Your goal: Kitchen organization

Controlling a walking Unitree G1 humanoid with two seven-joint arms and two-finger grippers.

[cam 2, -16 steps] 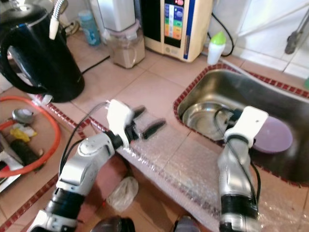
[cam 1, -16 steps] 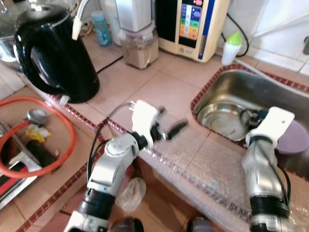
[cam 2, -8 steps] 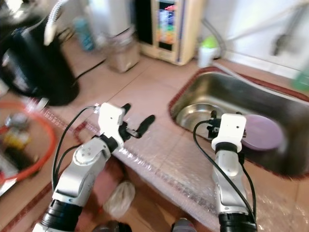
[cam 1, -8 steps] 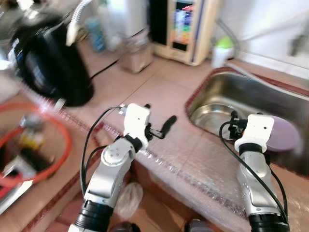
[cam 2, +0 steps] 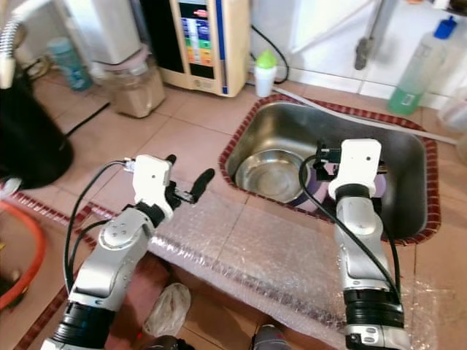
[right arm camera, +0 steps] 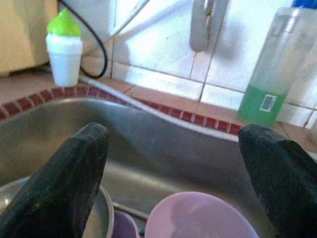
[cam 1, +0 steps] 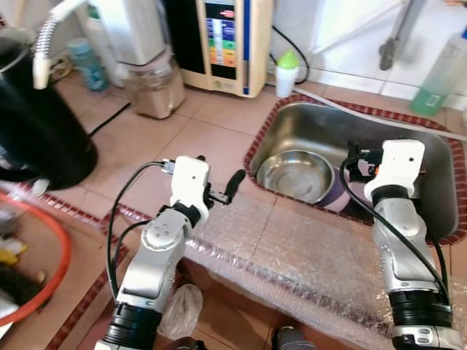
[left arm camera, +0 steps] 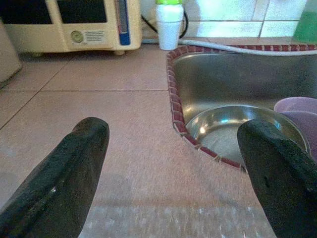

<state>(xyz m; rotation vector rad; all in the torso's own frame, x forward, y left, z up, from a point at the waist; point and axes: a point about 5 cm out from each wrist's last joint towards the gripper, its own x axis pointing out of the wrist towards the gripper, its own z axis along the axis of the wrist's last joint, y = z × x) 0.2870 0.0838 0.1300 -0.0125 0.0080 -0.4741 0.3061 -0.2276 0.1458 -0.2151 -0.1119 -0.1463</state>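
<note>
- My left hand (cam 1: 219,191) hovers spread over the table (cam 1: 211,138), just beside the sink (cam 1: 306,124).
- My right hand (right arm camera: 173,163), spread and empty, hangs above the purple bowl (right arm camera: 198,215) and steel bowl (cam 1: 295,173) in the sink.

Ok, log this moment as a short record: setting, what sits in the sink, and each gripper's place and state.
setting: tiled kitchen counter with a steel sink
in sink: metal bowl, purple bowl beside it
behind sink: white bottle with green cap, clear bottle of green liquid
left gripper: open, empty, over the counter by the sink's edge
right gripper: open, empty, above the sink
counter front: bubble wrap laid along it
</note>
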